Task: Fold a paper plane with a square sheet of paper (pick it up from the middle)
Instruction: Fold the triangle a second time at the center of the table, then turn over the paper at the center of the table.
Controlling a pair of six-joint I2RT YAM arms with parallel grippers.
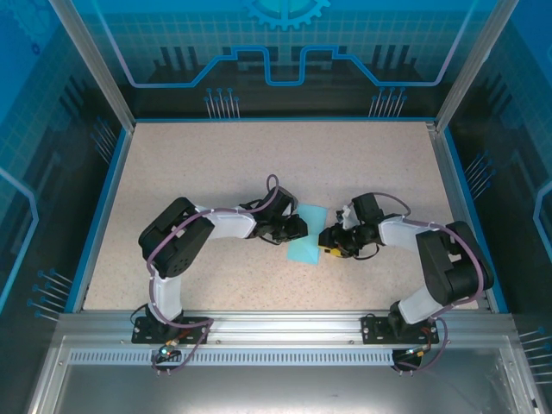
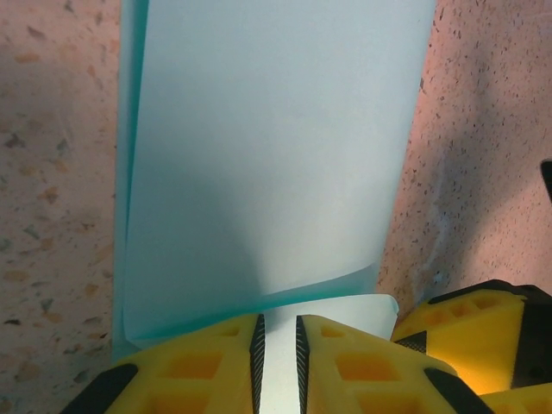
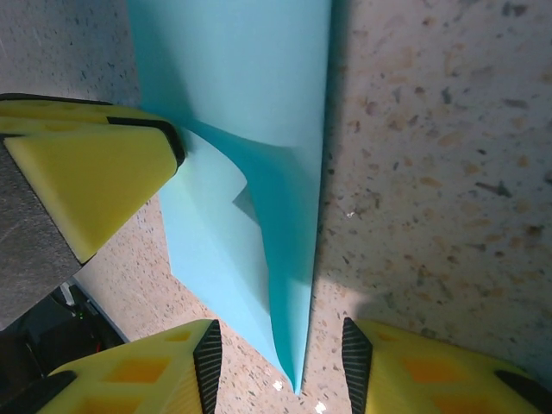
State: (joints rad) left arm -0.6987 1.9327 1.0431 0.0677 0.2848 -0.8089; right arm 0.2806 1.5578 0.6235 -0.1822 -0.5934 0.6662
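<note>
Left hand [image 2: 276, 341] slightly open over folded paper [image 2: 267, 155], right hand [image 3: 280, 354] spread astride its tip

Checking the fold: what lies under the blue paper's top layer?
A lower layer of the same sheet of paper peeks out along its left edge in the left wrist view, over the speckled table. How far that layer reaches underneath is covered.

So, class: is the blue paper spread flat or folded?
Folded: the paper shows stacked layer edges, and one flap lifts.
</note>
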